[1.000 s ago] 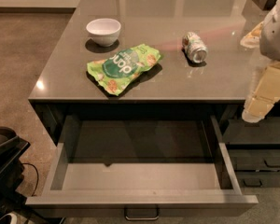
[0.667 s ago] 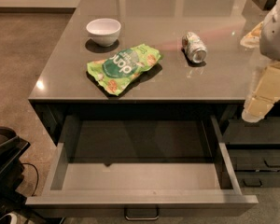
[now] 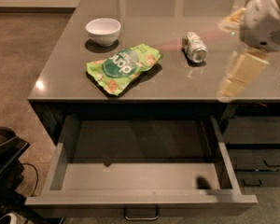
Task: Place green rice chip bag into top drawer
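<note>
The green rice chip bag [image 3: 123, 66] lies flat on the grey countertop [image 3: 60, 73], near its front edge and left of centre. Below it, the top drawer [image 3: 140, 177] is pulled wide open, with nothing on its grey bottom; its bar handle [image 3: 141, 214] shows at the front. My gripper [image 3: 227, 89] hangs from the white arm [image 3: 266, 20] at the right. It is above the counter's front right part, well to the right of the bag and apart from it. It holds nothing that I can see.
A white bowl [image 3: 103, 30] stands at the back left of the counter. A small silver-green can [image 3: 194, 47] lies on its side between the bag and my gripper. Narrower dark drawers [image 3: 261, 158] are at the lower right. A dark object [image 3: 4, 171] stands on the floor at the left.
My arm and gripper have moved to the left, closer to the can. The bag, bowl, can and drawer have not moved.
</note>
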